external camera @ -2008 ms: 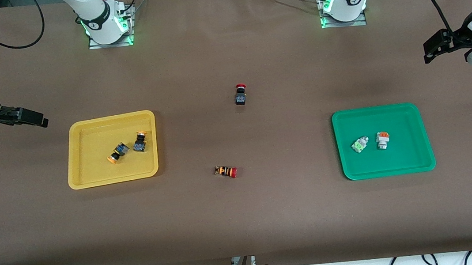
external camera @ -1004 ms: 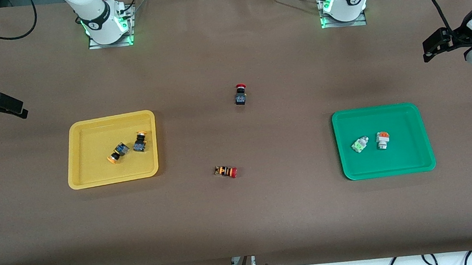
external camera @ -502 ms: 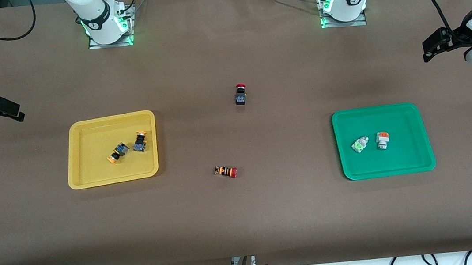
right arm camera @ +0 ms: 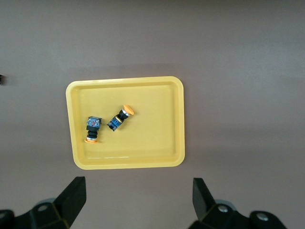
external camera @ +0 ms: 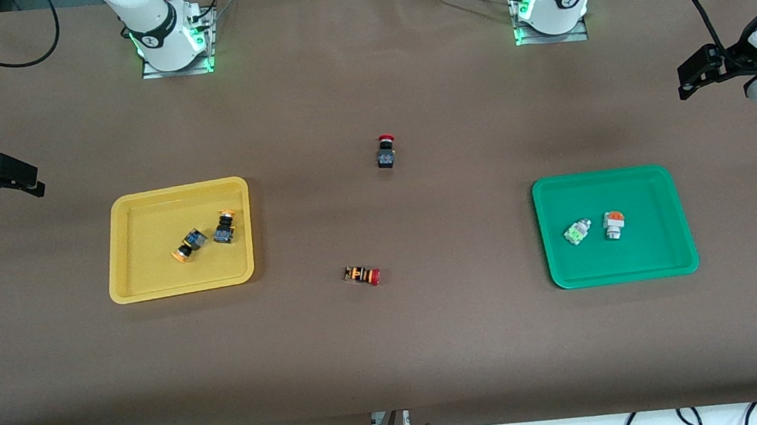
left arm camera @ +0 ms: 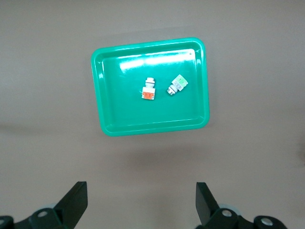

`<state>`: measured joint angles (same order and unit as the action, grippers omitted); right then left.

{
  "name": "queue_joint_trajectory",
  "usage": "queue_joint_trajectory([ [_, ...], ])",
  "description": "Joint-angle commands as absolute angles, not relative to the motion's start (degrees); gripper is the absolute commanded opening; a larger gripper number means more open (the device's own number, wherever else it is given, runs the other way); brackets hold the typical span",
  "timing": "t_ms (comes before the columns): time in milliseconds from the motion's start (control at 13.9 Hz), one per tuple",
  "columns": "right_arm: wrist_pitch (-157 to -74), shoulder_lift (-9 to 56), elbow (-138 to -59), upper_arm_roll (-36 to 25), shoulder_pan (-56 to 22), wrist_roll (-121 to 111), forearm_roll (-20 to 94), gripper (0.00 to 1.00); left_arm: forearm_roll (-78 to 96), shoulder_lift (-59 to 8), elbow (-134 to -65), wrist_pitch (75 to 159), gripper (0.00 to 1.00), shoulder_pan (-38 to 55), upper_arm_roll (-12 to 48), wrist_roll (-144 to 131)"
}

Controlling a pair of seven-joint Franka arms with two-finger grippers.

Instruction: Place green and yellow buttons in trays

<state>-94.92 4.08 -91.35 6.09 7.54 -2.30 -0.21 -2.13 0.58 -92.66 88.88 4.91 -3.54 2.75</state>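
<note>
The yellow tray (external camera: 140,247) toward the right arm's end holds two black-and-blue buttons with orange-yellow caps (external camera: 188,245) (external camera: 224,228), lying close together. The green tray (external camera: 652,238) toward the left arm's end holds a silver button with a green block (external camera: 577,232) and one with an orange block (external camera: 613,223). My right gripper (external camera: 25,178) hangs open and empty over the table's end, clear of the yellow tray (right arm camera: 157,124). My left gripper (external camera: 691,80) hangs open and empty over the other end, clear of the green tray (left arm camera: 124,105).
Between the trays, a black button with a red mushroom cap (external camera: 385,152) stands on the brown table. An orange-striped black button with a red cap (external camera: 362,275) lies nearer the front camera. Both arm bases (external camera: 169,37) (external camera: 550,0) stand along the table's back edge.
My right gripper has drawn away from the yellow tray toward its end of the table, then come slightly back, and is still moving slowly. The left arm and all the buttons have stayed put.
</note>
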Motion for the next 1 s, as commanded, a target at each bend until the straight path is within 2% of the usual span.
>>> queue_joint_trajectory([
  [0, -93.96, 4.57, -89.65, 5.98, 8.35, -3.60, -0.88, 0.99, -3.52, 0.18, -91.23, 87.80, 1.00, 5.27, -3.43, 2.11],
  [215, -91.06, 4.92, -84.82, 3.96, 8.26, -3.78, -1.14, 0.99, -3.43, 0.18, -91.32, 87.80, 1.00, 5.19, -3.43, 2.11],
  [932, -89.30, 6.24, -85.25, 4.57, 7.74, -2.99, -1.06, 0.99, -3.51, 0.18, -91.23, 87.71, 1.00, 5.19, -3.51, 2.11],
])
